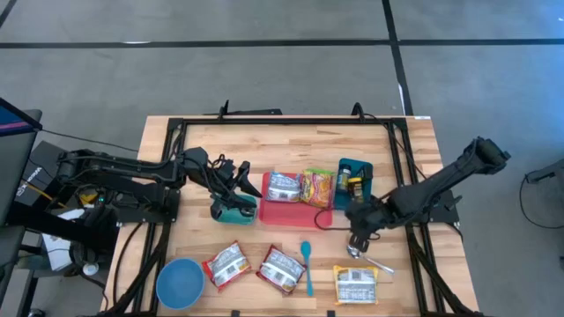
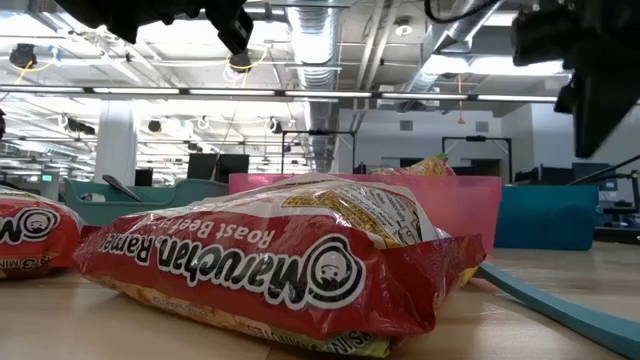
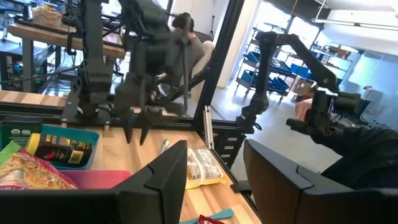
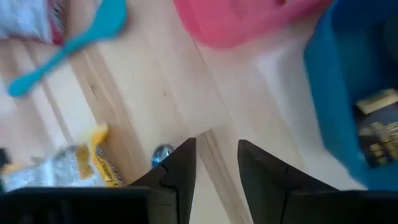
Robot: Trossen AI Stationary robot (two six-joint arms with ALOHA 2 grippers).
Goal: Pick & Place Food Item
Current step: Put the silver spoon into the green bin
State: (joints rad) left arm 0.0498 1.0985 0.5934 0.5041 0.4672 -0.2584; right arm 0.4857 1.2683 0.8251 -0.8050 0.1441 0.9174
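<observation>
With 2 food packets lying in the centre-frame pink tray, 3 ramen packets are waiting along the lower edge, while the left gripper and right gripper are hovering beside the tray, parted and empty.

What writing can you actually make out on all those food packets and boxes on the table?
"Maruchan Ramen" and "Roast Beef", seen upside down, on the red noodle packet nearest the low camera.
Part of a word on another red packet beside it: cut off, unreadable.
Print on the packets in the pink tray and on the dark box in the blue bin: too small or blurred.
</observation>
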